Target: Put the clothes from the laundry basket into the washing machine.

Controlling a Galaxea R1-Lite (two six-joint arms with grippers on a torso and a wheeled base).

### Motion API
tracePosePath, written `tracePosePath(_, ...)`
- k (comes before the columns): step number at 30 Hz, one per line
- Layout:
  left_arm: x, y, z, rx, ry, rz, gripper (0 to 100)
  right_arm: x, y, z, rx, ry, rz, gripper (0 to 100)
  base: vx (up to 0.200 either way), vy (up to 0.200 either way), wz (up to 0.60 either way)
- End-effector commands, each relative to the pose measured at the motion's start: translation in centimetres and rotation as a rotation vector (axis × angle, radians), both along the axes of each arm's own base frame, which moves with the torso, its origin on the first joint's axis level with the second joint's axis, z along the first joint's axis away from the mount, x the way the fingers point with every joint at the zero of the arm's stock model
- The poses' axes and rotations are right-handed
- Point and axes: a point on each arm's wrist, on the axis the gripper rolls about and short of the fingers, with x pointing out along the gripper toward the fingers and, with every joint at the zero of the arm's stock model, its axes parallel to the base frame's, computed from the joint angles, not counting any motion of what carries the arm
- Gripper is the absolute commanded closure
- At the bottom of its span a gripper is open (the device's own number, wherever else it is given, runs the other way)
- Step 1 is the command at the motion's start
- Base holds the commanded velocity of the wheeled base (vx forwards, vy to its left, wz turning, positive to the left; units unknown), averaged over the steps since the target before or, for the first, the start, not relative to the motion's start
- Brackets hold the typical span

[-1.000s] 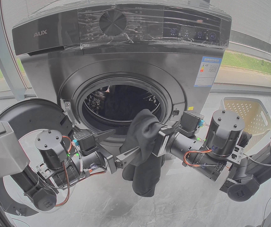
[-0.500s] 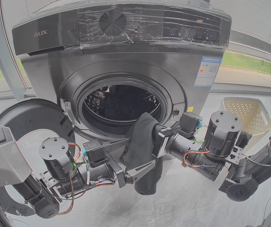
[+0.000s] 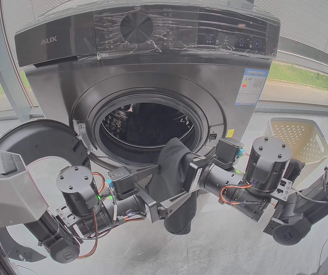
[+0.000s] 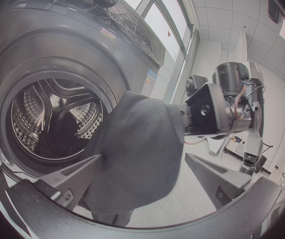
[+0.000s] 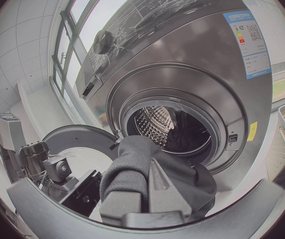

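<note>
Head view: dark garment, long axis vertical

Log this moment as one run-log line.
right jaws: shut on dark garment | left jaws: open, either side of garment | garment: before washing machine mouth, not inside | door: open

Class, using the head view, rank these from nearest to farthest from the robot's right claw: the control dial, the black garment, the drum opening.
1. black garment: clamped in the right claw itself.
2. drum opening: just behind the claw, a little to its left.
3. control dial: high up on the top panel.
</note>
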Motion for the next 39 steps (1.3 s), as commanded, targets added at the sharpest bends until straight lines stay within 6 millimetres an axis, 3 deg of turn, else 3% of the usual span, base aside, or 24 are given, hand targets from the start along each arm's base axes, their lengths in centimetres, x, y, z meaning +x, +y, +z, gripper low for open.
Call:
tracePosePath(1,1.0,-0.6,-1.0,0.013,0.01,0.012,0,-0.3,0.2,0.0,0.0,0.001,0.01,100,0.0,0.0,0.0)
tracePosePath(3,1.4,-0.8,-0.9,0.006,0.002,0.035,0,-0.3,0.2,-0.1,-0.001,0.004,0.01,100,0.0,0.0,0.0)
tracePosePath(4,1.6,-0.9,-0.9,0.004,0.0,0.052,100,-0.3,0.2,-0.1,-0.002,0.005,0.01,100,0.0,0.0,0.0)
tracePosePath(13,2.4,-0.7,-0.3,-0.017,-0.024,0.092,100,-0.5,0.0,-0.3,-0.009,0.011,0.012,100,0.0,0.0,0.0)
tracePosePath(21,2.4,0.3,1.8,-0.062,-0.073,0.155,100,-0.9,-0.2,-0.9,-0.02,0.023,0.021,100,0.0,0.0,0.0)
tracePosePath(22,2.7,0.8,2.0,-0.067,-0.08,0.179,100,-0.9,-0.3,-0.9,-0.019,0.024,0.021,0,0.0,0.0,0.0)
tracePosePath(29,5.0,3.3,5.0,-0.135,-0.165,0.28,100,-2.6,-2.8,-3.2,-0.128,0.1,0.037,0,0.0,0.0,0.0)
tracePosePath(32,4.7,3.9,6.3,-0.147,-0.182,0.285,100,-3.2,-3.9,-4.4,-0.17,0.145,0.056,0,0.0,0.0,0.0)
tracePosePath(39,3.8,4.0,7.8,-0.174,-0.213,0.27,100,-2.5,-4.6,-5.5,-0.195,0.178,0.054,0,0.0,0.0,0.0)
